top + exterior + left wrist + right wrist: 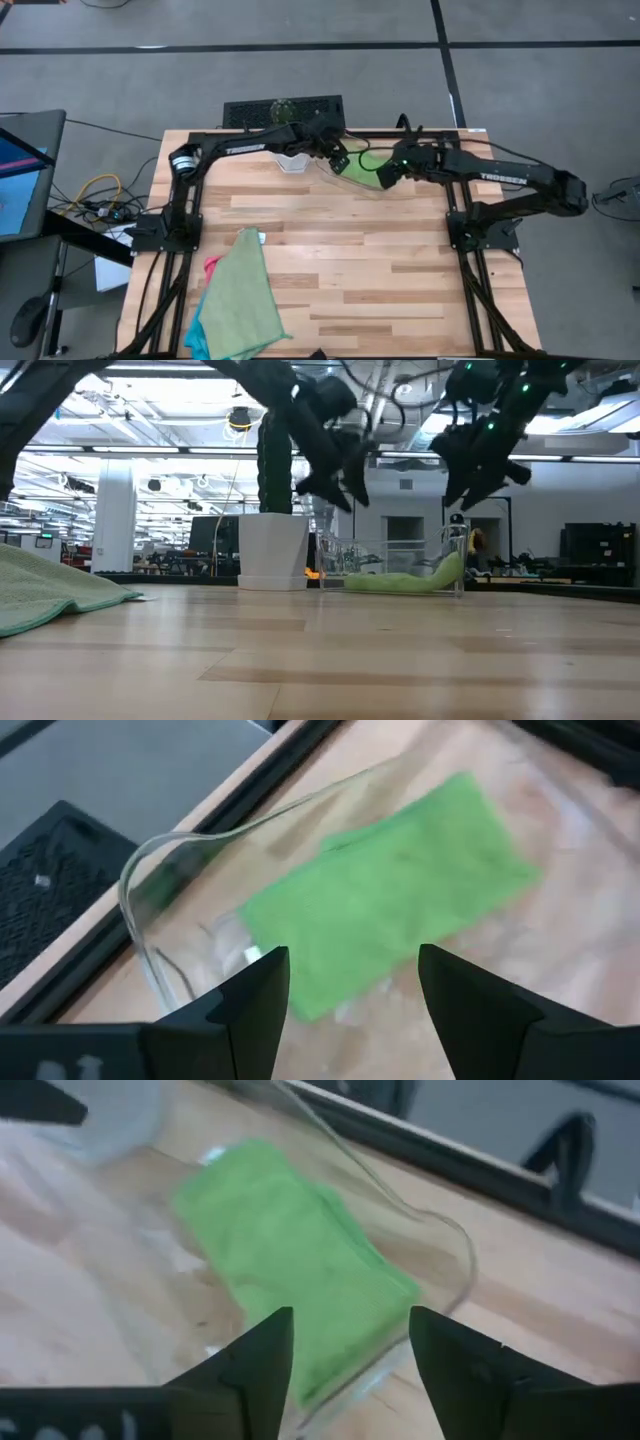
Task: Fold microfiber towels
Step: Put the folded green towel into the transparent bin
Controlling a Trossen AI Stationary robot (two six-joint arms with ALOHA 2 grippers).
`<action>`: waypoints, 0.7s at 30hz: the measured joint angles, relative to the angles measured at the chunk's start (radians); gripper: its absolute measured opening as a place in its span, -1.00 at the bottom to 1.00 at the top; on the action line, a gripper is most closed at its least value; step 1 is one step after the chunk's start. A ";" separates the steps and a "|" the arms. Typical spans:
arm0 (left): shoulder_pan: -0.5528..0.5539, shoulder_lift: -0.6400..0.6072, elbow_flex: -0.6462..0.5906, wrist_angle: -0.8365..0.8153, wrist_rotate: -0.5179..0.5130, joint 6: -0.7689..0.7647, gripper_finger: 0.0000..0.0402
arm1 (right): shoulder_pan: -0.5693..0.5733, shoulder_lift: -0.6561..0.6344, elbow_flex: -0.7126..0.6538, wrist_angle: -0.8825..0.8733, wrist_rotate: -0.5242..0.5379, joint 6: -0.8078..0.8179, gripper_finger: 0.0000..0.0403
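Lettering reading "TROSSEN" is showing in white along both dark arms in the high view, and that is the only writing that can be read; marks on the gripper bodies in the wrist views are too blurred to make out.

Both grippers are hanging above the clear plastic tray [352, 181] at the far edge of the wooden table [340, 270]. The left gripper [340, 158] is hovering over the tray's left part with its fingers [262, 992] standing apart and nothing between them. The right gripper [385, 176] is hovering over the tray's right part, its fingers [262, 1350] likewise spread and empty.

A folded light green towel [390, 895] is lying flat inside the tray, apart from both grippers; in the low view one end of it is leaning up against the tray's right wall [455, 565].

The other towels are lying in a loose pile at the near left of the table, well apart from the tray: an unfolded light green towel [243, 300] is lying on top, a hot pink towel [211, 265] is peeking out at its left edge, and a turquoise towel [195, 335] is showing beneath it near the table's front.

A small white container [292, 160] is standing just beside the tray, to its left.
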State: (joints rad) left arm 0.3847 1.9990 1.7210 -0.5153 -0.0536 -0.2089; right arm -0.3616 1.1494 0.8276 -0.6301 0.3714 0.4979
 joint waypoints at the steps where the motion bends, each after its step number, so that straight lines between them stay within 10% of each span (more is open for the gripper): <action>1: -0.010 -0.021 0.000 -0.012 0.015 0.011 0.07 | 0.010 -0.002 0.000 0.019 0.000 -0.022 0.05; 10: -0.201 -0.240 0.000 -0.209 -0.023 0.002 0.07 | 0.033 0.273 0.115 0.046 -0.023 -0.212 -0.42; 21: -0.487 -0.469 0.000 -0.316 -0.364 -0.137 0.07 | -0.097 0.605 0.463 -0.056 -0.146 -0.091 -0.94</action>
State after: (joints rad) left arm -0.1028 1.5295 1.7214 -0.8310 -0.4179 -0.3454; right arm -0.4583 1.7546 1.2904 -0.6863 0.2258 0.4072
